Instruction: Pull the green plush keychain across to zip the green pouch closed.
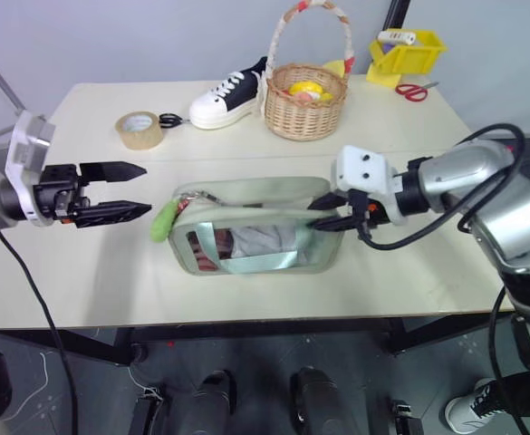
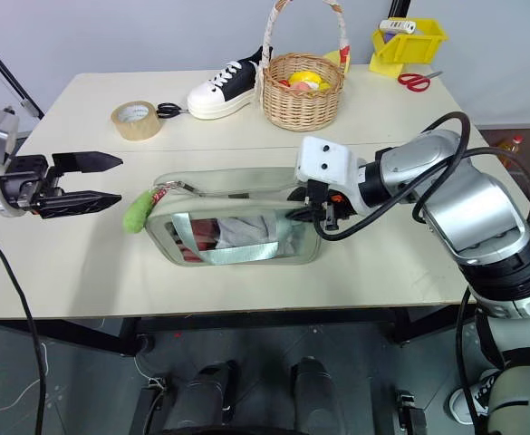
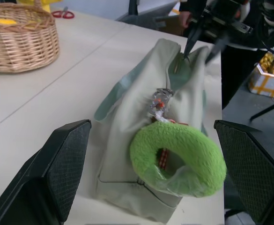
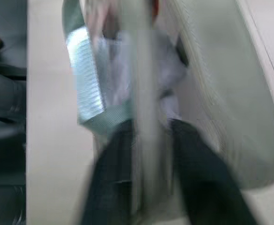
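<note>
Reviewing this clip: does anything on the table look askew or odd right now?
Little stands out. The green pouch gapes open along its top, and the green plush keychain dangles off its end nearest the open left gripper. The right gripper pinches the pouch's opposite end. Nothing spilled or damaged.

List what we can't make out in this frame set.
- Right tool: shut at the green pouch's end; right wrist view too blurred to show which part it pinches.
- Pouch contents: only vague shapes behind the window and straps.
- Zipper slider: tiny in the head views; the green plush keychain blocks the track in the left wrist view.
</note>
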### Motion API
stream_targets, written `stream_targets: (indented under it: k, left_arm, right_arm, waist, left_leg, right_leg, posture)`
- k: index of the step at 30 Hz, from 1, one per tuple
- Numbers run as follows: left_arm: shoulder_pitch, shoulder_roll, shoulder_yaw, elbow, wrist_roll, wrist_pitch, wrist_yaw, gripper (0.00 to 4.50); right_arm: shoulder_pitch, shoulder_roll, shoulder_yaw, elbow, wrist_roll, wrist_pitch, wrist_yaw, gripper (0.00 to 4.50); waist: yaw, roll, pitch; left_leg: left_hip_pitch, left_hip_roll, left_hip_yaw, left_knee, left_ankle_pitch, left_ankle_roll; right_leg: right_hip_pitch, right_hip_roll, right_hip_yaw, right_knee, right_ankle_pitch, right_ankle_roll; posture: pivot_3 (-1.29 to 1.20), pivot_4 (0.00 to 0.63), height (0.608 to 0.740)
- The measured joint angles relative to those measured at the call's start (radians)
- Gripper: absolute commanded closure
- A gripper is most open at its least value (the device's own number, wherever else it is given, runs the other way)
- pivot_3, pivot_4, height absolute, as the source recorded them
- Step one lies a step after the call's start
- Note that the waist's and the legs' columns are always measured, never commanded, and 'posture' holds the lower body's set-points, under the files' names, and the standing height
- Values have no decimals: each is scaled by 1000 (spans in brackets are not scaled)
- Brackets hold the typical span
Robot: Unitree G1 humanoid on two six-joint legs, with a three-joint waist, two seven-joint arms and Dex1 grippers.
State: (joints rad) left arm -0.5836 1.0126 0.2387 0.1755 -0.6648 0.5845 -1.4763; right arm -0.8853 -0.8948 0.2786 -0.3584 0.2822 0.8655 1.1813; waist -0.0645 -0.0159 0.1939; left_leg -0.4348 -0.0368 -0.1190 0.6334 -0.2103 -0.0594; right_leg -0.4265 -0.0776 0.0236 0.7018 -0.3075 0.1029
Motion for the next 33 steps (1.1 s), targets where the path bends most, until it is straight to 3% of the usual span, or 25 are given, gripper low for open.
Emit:
stream_targets:
  k: [5,6,9,15,25,33]
  left_arm:
    - [26,26,-3,-33,2,11,-21,0]
    - [39,34,-7,-44,7,8,-28,248]
    - [81,44,-39,-80,27,-7,-45,1307]
    - [94,43,-74,-123,47,-32,-56,4376]
    - [85,23,-88,-122,49,-31,-41,4452]
    - [-77,2,-35,-74,-39,26,-32,4452]
  right_arm:
    - [0,6,0,-1,4,4,-7,4463]
    - [0,8,0,-1,6,10,-10,4489]
    - [-1,13,0,-1,12,41,-21,4500]
    - [-3,18,0,-1,19,64,-36,4500]
    - [-6,17,-1,-1,33,87,-49,4500]
    - [-6,18,-2,-2,50,90,-58,4500]
  waist:
    - [-2,0,0]
    - [-3,0,0]
    - [-2,0,0]
    - [-3,0,0]
    - [-1,0,0]
    - [-2,0,0]
  left_leg:
    - [0,0,0,0,0,0]
    - [0,0,0,0,0,0]
    - [0,1,0,0,0,0]
    - [1,0,0,0,0,0]
    - [1,0,0,0,0,0]
    - [1,0,0,0,0,0]
  right_leg:
    - [0,0,0,0,0,0]
    - [0,0,0,0,0,0]
    - [0,0,0,0,0,0]
    - [0,0,0,0,0,0]
    - [1,0,0,0,0,0]
    - [1,0,0,0,0,0]
  posture:
    - [0,150,695]
    - [0,150,695]
    - [0,150,695]
    - [0,150,695]
    - [0,150,695]
    - [0,150,695]
